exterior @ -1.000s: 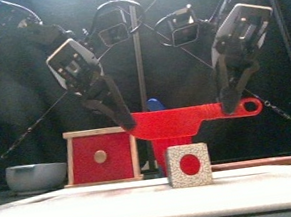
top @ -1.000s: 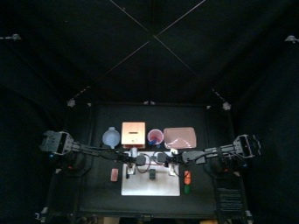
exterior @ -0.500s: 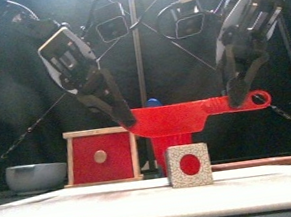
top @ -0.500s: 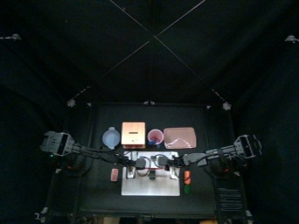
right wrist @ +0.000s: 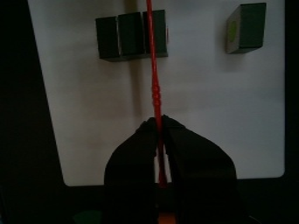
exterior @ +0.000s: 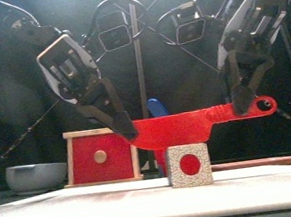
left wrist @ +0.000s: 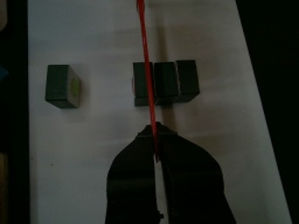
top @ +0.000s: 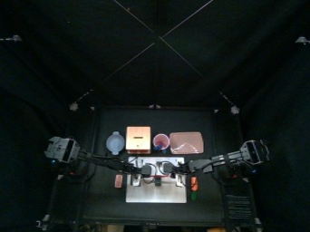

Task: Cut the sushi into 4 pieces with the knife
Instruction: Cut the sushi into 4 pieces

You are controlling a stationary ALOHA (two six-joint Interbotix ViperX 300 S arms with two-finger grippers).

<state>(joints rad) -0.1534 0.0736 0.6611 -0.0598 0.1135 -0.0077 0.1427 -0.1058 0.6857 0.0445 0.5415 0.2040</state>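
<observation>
— Since both ends of the knife (exterior: 191, 125) are held, which pincer has which?
— Left gripper (left wrist: 152, 136) has its jaws pinched tight on the blade end; right gripper (right wrist: 159, 126) is clamped just as tight on the handle end; neither has hold of anything else.
— How does the knife lie?
— In the front view it runs across mid-frame, red and roughly level, with a small ring at its right end, which sits a little higher; the left gripper comes down at centre left, the right gripper at upper right.
— And the sushi (left wrist: 163, 83)?
— On the white board (left wrist: 105, 162); in the left wrist view three dark green blocks sit joined in the upper middle; a single piece (left wrist: 62, 85) lies apart at upper left; the blade crosses the joined blocks near their left end; whether it touches them I cannot tell.
— From the front?
— One end face, white with a red spot, at lower centre just under the knife; box (exterior: 100, 155) at lower left; bowl (exterior: 34, 177) beside it at the left edge.
</observation>
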